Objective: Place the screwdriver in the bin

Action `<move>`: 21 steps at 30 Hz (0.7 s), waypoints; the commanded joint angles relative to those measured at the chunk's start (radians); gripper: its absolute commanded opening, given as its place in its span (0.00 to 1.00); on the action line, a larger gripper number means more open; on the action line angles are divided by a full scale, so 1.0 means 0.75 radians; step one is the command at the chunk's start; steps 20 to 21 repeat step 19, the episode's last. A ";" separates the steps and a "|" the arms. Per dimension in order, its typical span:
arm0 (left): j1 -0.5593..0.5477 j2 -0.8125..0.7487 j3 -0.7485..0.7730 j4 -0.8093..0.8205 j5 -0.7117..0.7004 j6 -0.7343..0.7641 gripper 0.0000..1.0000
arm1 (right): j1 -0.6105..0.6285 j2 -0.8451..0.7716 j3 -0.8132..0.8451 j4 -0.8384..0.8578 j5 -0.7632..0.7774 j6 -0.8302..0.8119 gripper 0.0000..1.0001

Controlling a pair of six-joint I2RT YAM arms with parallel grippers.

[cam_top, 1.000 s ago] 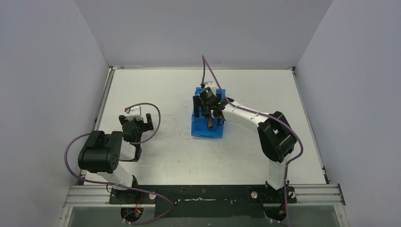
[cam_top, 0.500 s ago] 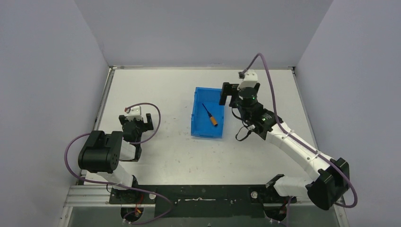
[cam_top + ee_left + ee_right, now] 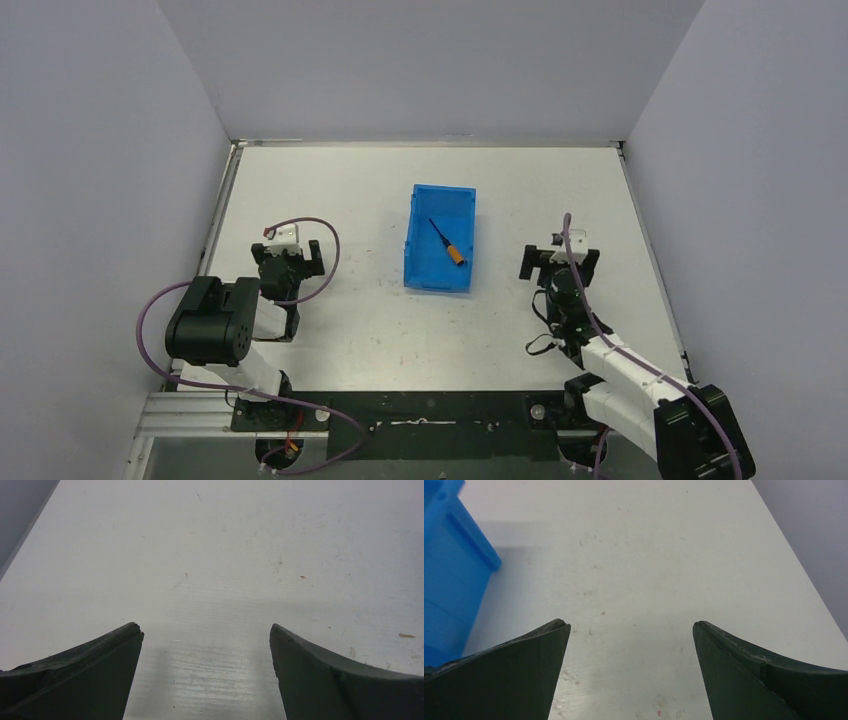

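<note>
The bright blue bin (image 3: 417,268) stands at the table's middle. The screwdriver (image 3: 447,243), black shaft and orange handle, lies inside it on the bin's floor. My right gripper (image 3: 560,262) is open and empty, low over the table to the right of the bin; its wrist view shows the gripper (image 3: 630,625) with jaws spread over bare table and the bin's wall (image 3: 449,575) at the left edge. My left gripper (image 3: 289,253) is open and empty, far left of the bin; its wrist view shows the gripper (image 3: 205,628) over bare table only.
Grey walls enclose the table on three sides. The right wall's base (image 3: 809,540) runs close to the right gripper. A metal rail (image 3: 430,410) with the arm bases lies along the near edge.
The right arm let go of the screwdriver in the bin, rose away to the bin's right, then drew back toward the near right. The left arm has not moved.
</note>
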 commanded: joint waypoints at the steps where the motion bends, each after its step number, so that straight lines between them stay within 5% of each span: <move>1: -0.006 -0.011 0.028 0.055 -0.006 -0.009 0.97 | -0.034 0.036 -0.187 0.576 0.014 -0.130 1.00; 11: -0.006 -0.012 0.029 0.053 -0.006 -0.010 0.97 | -0.049 0.208 -0.313 0.843 -0.024 -0.237 1.00; 21: -0.006 -0.010 0.028 0.056 -0.001 -0.010 0.97 | -0.050 0.211 -0.322 0.844 -0.023 -0.232 1.00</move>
